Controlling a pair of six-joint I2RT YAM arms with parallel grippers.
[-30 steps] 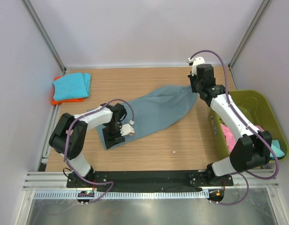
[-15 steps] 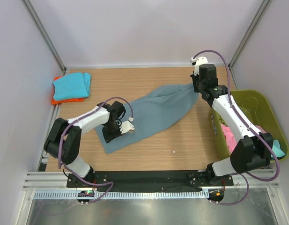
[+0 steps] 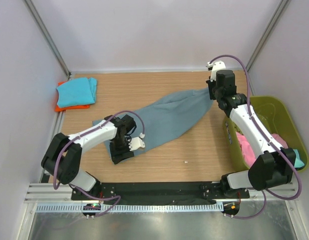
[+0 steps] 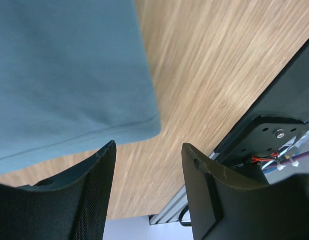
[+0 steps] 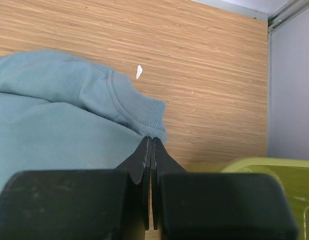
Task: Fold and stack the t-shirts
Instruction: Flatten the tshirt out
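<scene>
Since the blue-grey shirt (image 3: 169, 117) is limp, light cloth, it'll sag and bunch wherever it isn't held, so imo grab seams/corners, not the middle. Rn it's lying stretched diagonally across the desk (image 3: 194, 150), far right to near left. Right pincer (image 5: 151, 142) is clamped shut on the ribbed collar (image 5: 144, 112); left pincer (image 4: 149, 150) is about half open w/ nothing in it, right by the hem corner (image 4: 144, 125) at the near-left end. Turquoise shirt (image 3: 76, 91) sits folded far left on an orange one (image 3: 64, 107); pink one (image 3: 249, 147) is in the basket (image 3: 267, 100) at right.
</scene>
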